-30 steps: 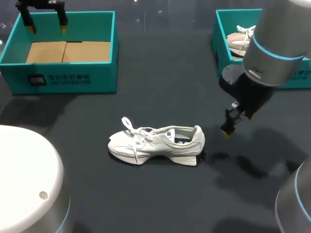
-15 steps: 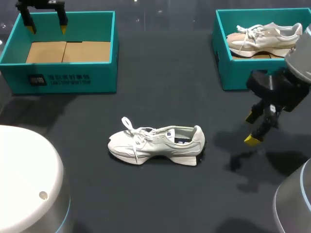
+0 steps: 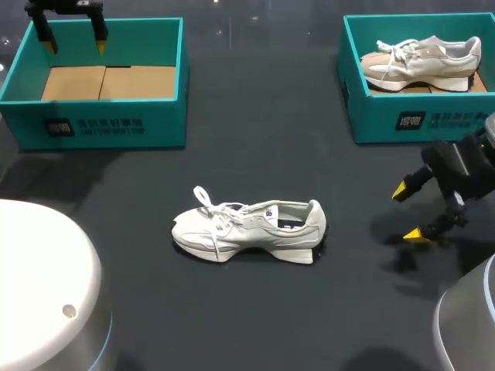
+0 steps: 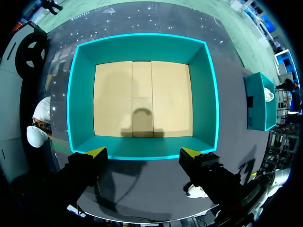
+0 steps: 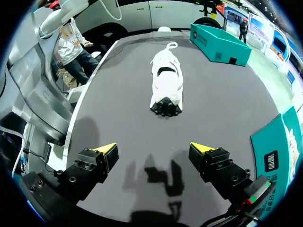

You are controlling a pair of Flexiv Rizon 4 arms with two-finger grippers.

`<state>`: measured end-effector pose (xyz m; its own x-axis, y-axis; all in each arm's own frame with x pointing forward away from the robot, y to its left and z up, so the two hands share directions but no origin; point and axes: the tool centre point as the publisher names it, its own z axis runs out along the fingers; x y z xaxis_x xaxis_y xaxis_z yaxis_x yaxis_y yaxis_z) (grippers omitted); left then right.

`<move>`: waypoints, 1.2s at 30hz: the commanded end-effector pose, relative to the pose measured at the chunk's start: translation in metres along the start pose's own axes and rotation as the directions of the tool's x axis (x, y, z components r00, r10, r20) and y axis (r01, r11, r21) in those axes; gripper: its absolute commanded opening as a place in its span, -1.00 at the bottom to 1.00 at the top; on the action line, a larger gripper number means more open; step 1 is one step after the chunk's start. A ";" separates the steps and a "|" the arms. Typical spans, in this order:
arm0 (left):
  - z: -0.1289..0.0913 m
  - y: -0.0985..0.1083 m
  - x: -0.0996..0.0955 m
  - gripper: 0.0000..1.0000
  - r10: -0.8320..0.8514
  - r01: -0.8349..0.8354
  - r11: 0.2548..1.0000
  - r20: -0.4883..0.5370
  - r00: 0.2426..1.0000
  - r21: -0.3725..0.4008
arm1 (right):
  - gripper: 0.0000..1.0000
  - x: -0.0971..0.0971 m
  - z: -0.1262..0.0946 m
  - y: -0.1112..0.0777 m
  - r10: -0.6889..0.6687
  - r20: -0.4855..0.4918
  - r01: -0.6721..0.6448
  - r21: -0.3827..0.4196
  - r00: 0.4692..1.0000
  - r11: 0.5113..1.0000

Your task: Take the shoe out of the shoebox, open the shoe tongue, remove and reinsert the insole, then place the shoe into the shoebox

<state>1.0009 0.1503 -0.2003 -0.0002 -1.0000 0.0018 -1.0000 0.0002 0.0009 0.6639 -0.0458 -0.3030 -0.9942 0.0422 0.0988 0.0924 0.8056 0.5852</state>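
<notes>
Shoe (image 3: 247, 232) sits on its sole near the middle of the tabletop (image 3: 271, 325). It is white. Its toe points to the left edge and its heel points to the right edge. Its laces lie loose over the front.

The right gripper (image 3: 408, 212) hangs low by the right edge of the tabletop, well apart from the shoe. Its two yellow fingers are spread wide with nothing between them. In the right wrist view the heel of the shoe faces this gripper, far ahead of it.

The left gripper (image 3: 71, 35) is over the far left corner, above the back rim of the left shoebox (image 3: 116, 124). Its fingers are spread wide too and hold nothing. This teal box has only a brown cardboard (image 4: 142, 99) floor inside.

The right shoebox (image 3: 418, 120) stands at the far right corner. A second shoe (image 3: 418, 62) lies in it, with its toe to the left.
</notes>
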 end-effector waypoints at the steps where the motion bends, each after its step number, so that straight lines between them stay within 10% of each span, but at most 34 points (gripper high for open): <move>1: 0.000 0.000 0.000 1.00 0.000 0.000 1.000 0.001 1.000 0.000 | 1.00 0.015 -0.001 -0.008 0.019 0.102 0.021 -0.379 0.995 0.925; 36: 0.000 0.000 0.000 1.00 0.000 0.000 1.000 0.001 1.000 0.000 | 1.00 -0.001 0.055 0.021 0.213 0.204 -0.090 -0.487 0.955 0.869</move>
<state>1.0009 0.1503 -0.2003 -0.0001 -1.0000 0.0018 -1.0000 0.0001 0.0010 0.6618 -0.0044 -0.3308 -0.9438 0.3250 0.0597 0.1969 0.4081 0.8914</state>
